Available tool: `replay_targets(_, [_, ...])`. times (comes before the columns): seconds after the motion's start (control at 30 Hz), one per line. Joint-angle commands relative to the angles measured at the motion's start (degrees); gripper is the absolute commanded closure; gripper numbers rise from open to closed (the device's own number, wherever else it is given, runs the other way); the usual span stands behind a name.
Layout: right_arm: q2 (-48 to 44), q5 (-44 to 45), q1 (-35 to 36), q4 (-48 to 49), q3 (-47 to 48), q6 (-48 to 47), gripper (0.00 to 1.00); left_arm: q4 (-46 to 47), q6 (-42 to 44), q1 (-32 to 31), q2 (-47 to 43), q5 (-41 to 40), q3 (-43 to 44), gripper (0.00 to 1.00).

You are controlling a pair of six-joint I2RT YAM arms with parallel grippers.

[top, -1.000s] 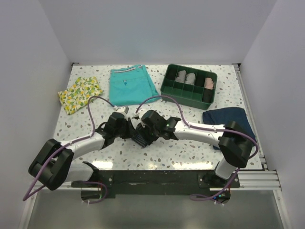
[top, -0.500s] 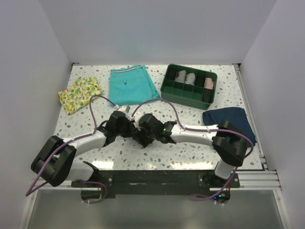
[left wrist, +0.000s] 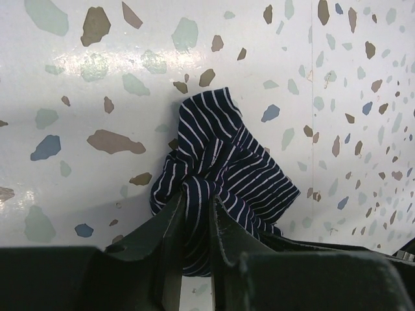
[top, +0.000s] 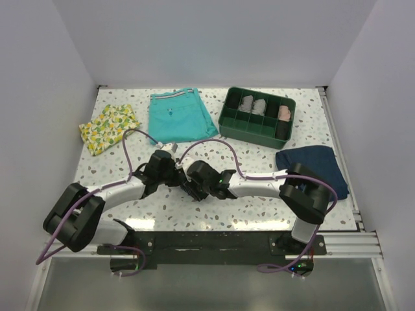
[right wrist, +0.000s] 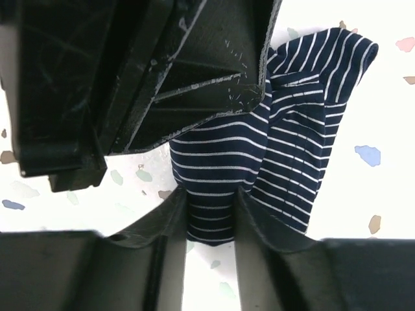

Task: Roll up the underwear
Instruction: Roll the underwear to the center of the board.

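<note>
underwear (left wrist: 224, 172): small dark navy cloth with thin pale pinstripes, bunched into a crumpled, creased wad rather than lying flat. stripes run in different directions across the folds.

left wrist view: a peaked corner points to 12 o'clock and a wider lobe spreads toward 3 o'clock on the speckled tabletop (left wrist: 97, 78). left fingers (left wrist: 176, 220) are closed on a narrow pleat at the wad's 6 o'clock edge.

right wrist view: right fingers (right wrist: 176, 208) are clamped on a striped fold, with cloth filling the gap between them. the rest of the garment fans up toward 1 o'clock, with a rounded corner at the top. the dark body of the other arm sits at 11 o'clock, touching the cloth.

top view: both wrists meet near the tabletop's middle, a bit toward 6 o'clock. the garment is between them, mostly hidden. teal shorts (top: 178, 116) are at 12 o'clock of it, well apart.
</note>
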Motion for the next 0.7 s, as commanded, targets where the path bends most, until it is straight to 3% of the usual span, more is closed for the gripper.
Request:
replay_targets(0.0, [2.5, -0.1, 0.3, 0.2, -2.0, 2.1, 0.76, -6.7, 1.5, -0.3, 0.0, -0.9, 0.4, 0.81])
replay_targets(0.1, [2.8, -1.5, 0.3, 0.5, -2.9, 2.8, 0.83, -8.9, 1.6, -0.2, -2.5, -3.1, 1.1, 0.63])
replay_targets(0.13, [2.7, -2.3, 0.3, 0.7, -3.1, 3.1, 0.84, -9.7, 1.4, -0.1, -3.2, -4.3, 1.3, 0.49])
replay_targets(0.23, [2.5, -5.2, 0.1, 2.0, -4.6, 5.3, 0.86, -13.3, 1.1, 0.5, -6.3, -8.2, 2.8, 0.28])
replay_targets(0.43, [2.4, -15.1, -2.1, 8.5, -7.4, 13.5, 0.87, -17.8, 2.3, 3.1, -12.8, -10.7, 4.8, 0.15])
replay_targets(0.67, [3.0, -28.3, -7.3, 18.7, -9.9, 24.3, 0.87, -20.2, 1.0, 3.5, -18.4, -11.3, 3.1, 0.13])
